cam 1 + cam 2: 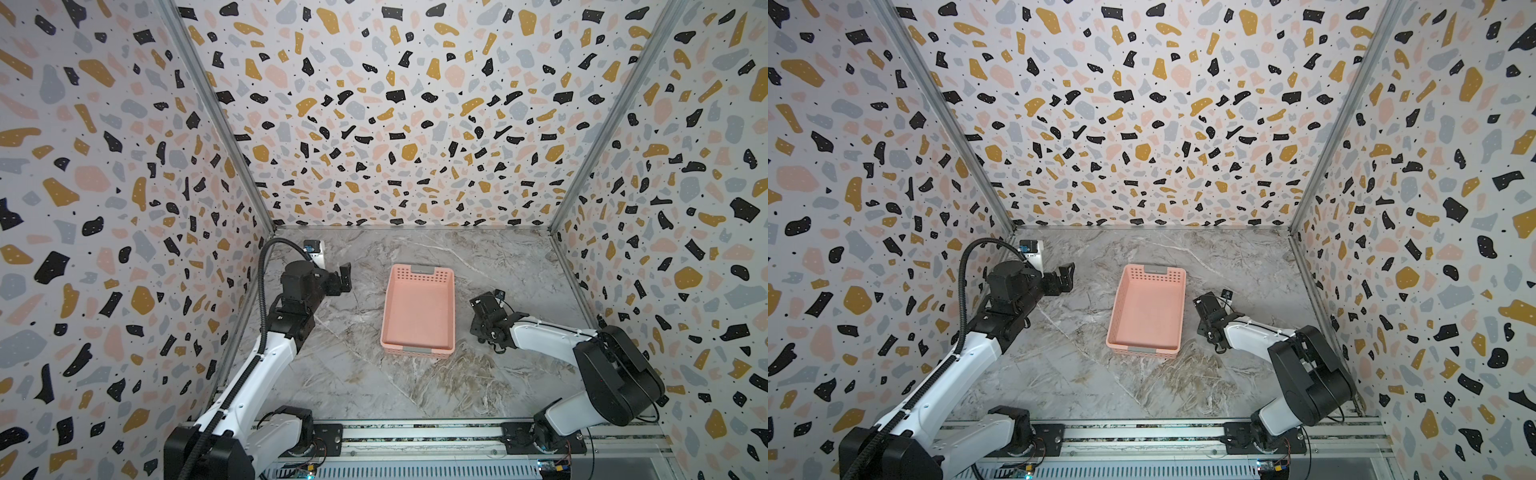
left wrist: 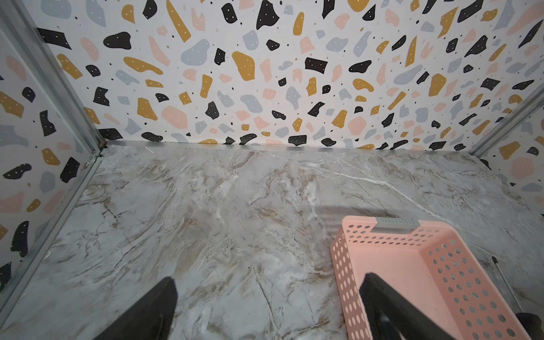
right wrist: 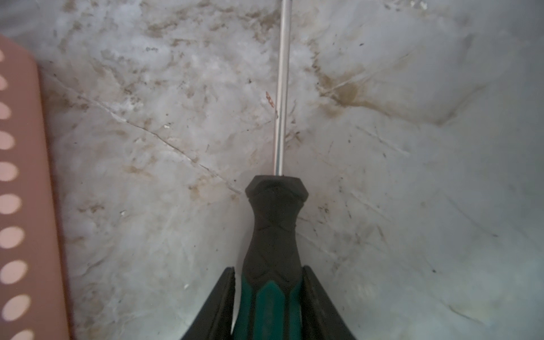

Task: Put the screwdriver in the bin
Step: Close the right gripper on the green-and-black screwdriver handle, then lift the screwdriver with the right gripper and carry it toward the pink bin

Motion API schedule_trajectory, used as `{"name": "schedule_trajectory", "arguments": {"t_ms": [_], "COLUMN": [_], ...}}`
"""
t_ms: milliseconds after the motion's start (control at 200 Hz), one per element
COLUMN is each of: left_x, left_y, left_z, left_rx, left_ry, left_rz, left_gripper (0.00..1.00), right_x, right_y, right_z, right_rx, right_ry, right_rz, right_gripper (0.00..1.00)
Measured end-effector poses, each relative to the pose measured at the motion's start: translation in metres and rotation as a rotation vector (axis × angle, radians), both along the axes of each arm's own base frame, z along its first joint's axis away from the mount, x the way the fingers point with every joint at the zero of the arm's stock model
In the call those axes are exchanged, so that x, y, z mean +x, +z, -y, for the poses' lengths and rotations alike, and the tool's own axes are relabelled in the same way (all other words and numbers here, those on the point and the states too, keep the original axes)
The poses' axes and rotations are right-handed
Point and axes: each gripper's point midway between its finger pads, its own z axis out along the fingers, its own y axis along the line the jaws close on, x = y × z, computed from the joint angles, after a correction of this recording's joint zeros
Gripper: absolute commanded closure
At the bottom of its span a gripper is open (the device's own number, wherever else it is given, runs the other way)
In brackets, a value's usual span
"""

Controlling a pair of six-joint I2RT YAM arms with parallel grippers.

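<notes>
Marble tabletop [image 1: 374, 382] holds the pink bin [image 1: 417, 352], with the left gripper [image 2: 269, 278] hanging open near one long side. The right gripper [image 3: 269, 268] clamps the screwdriver [image 3: 272, 223] by its handle just outside the opposite side; the wrist view cuts off its tip.

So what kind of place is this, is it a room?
Probably a robot practice booth, not a real room. A left arm and a right arm stand on a metal rail, speckled walls box in a marble-look table, and the right pincer grips a screwdriver beside a pink bin.
</notes>
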Motion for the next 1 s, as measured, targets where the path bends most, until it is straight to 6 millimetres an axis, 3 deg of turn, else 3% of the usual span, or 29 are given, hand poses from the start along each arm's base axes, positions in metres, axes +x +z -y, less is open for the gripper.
{"name": "schedule_trajectory", "arguments": {"t_ms": [125, 436, 621, 791, 996], "left_x": [0.0, 0.0, 0.0, 0.001, 0.001], "left_y": [0.0, -0.001, -0.001, -0.001, -0.002], "left_z": [0.0, 0.0, 0.0, 0.0, 0.0], "left_rx": [0.0, 0.0, 0.0, 0.001, 0.001], "left_ry": [0.0, 0.0, 0.0, 0.0, 0.0], "left_rz": [-0.001, -0.002, -0.002, -0.004, -0.006], "left_gripper": [0.0, 0.01, 0.0, 0.01, 0.0], "right_x": [0.002, 0.002, -0.009, -0.008, 0.001], "right_y": [-0.001, 0.0, 0.006, 0.032, 0.082], "right_z": [0.0, -0.001, 0.003, -0.003, -0.021], "right_rx": [0.009, 0.021, -0.006, -0.042, -0.044], "right_ry": [0.002, 0.006, 0.019, 0.049, 0.092], "right_rz": [0.002, -0.001, -0.027, 0.006, 0.114], "right_gripper": [0.56, 0.66, 0.68, 0.71, 0.72]}}
